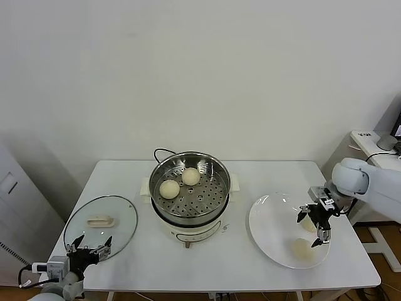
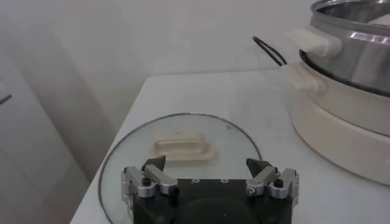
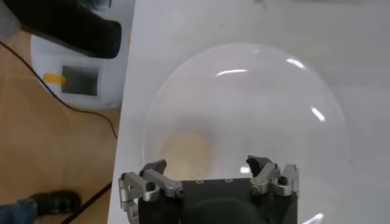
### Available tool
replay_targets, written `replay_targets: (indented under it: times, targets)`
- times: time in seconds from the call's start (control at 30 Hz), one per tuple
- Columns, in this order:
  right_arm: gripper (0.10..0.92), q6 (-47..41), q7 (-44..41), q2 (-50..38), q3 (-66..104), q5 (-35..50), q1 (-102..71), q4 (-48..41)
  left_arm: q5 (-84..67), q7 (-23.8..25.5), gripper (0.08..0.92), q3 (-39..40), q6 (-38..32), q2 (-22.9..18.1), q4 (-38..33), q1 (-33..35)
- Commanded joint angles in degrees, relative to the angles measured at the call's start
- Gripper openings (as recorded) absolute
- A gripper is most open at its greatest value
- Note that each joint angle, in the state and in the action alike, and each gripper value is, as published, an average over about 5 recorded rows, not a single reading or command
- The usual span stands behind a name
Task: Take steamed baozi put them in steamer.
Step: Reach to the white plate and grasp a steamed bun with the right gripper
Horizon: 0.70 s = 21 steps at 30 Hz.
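Two steamed baozi (image 1: pixel 169 189) sat side by side on the perforated floor of the steamer (image 1: pixel 216 194), toward its rear-left part; two more remained on the white plate (image 1: pixel 266 219) to the robot's right of the cooker, one near the plate's front (image 1: pixel 301 248) and one at its outer edge (image 1: pixel 307 224), the latter largely masked by the right gripper (image 1: pixel 315 227); that gripper hung over the plate's outer part with fingers spread and nothing between them; in the right wrist view a bun (image 3: pixel 186 151) showed as a pale yellowish blur just ahead of the spread fingers (image 3: pixel 153 181), not yet bracketed by them. Judgement: task about half done, step in hand is the approach to a third bun. To do it well, the gripper should be centred so the bun lies midway between the fingers before descending; descent should stop short of the plate so the tips do not scrape or tilt it; closure should be gentle, since soft dough would likely dent or slip; the lift should clear the steel rim before crossing, and release should go over the free front or right part of the basket, apart from the two buns already there. The left gripper (image 1: pixel 92 246) waited, released, at the near edge of the glass lid (image 1: pixel 100 219) on the table (image 1: pixel 200 263).
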Motion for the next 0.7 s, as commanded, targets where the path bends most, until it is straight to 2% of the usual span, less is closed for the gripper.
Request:
replay_targets:
  times: [0.03,0.3,0.7]
  targets:
    - [0.823,0.7,-0.1,0.1,5.9,-3.9,-10.1,-1.7,0.2,0.0,0.823,0.1,0.0,0.0,0.1,0.1]
    - [0.811,0.5,1.2,1.3,9.2,-4.7,-13.4,-3.1,0.5,0.0,0.823,0.0,0.0,-0.1,-0.1,0.4]
    - [0.561,-0.4,2.9,1.5,12.3,-5.8,-15.2,-3.5,0.9,0.0,0.823,0.1,0.1,-0.4,-0.6,0.5]
